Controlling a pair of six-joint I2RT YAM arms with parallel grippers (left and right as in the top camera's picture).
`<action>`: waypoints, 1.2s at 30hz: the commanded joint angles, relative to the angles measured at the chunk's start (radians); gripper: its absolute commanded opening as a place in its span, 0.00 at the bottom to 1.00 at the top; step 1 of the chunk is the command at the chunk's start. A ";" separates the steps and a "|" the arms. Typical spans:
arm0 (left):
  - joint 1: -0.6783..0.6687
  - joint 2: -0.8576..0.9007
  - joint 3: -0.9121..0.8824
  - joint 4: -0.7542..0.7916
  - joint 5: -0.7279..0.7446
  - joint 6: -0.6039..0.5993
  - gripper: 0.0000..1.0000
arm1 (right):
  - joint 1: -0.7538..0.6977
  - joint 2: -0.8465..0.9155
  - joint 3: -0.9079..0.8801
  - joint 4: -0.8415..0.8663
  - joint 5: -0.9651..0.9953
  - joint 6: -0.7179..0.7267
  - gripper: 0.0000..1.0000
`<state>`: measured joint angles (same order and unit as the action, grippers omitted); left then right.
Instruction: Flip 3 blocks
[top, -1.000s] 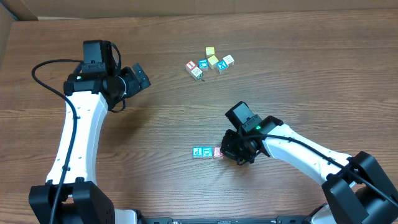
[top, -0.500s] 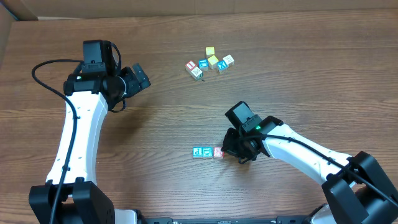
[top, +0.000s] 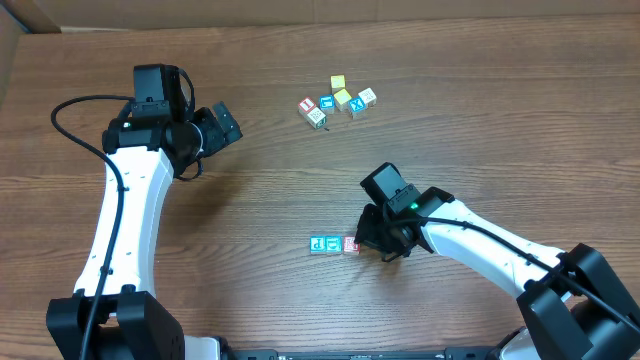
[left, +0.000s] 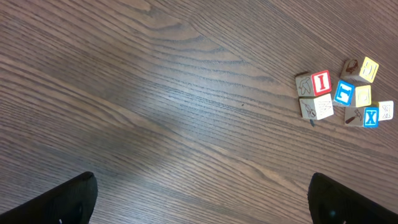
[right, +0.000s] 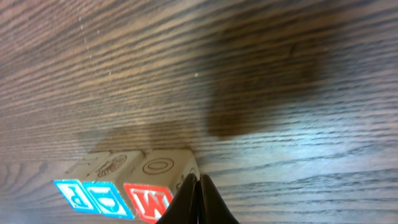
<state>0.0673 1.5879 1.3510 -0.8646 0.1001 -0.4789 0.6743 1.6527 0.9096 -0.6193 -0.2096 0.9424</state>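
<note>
Three blocks lie in a row on the table: a blue "P" block (top: 318, 243) (right: 76, 191), a second blue-letter block (top: 333, 243) (right: 107, 196), and a red-lettered block (top: 351, 244) (right: 151, 198) with an engraved ring on its side face. My right gripper (top: 364, 243) (right: 198, 186) is shut with nothing between its fingers, and its tip rests at the right edge of the red-lettered block. My left gripper (top: 225, 125) (left: 205, 205) is open and hangs over bare wood at the far left, away from the row.
A cluster of several other letter cubes (top: 338, 100) (left: 342, 93), among them a blue "X" cube (left: 370, 116) and a red "I" cube (left: 321, 82), sits at the back centre. The brown wooden table (top: 250, 200) fills the view.
My right gripper has edged slightly forward against the red-lettered block. The left arm and the blocks show no visible movement.
</note>
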 joint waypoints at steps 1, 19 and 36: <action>0.003 -0.006 0.008 0.001 -0.004 0.011 1.00 | 0.016 -0.003 -0.007 0.006 0.003 0.005 0.04; 0.003 -0.006 0.008 0.001 -0.004 0.011 1.00 | 0.016 -0.003 -0.007 0.025 -0.021 0.039 0.04; 0.003 -0.006 0.008 0.001 -0.004 0.011 1.00 | 0.016 -0.003 -0.007 0.014 -0.027 0.039 0.04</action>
<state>0.0673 1.5879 1.3510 -0.8646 0.1001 -0.4789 0.6842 1.6527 0.9096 -0.5995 -0.2329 0.9722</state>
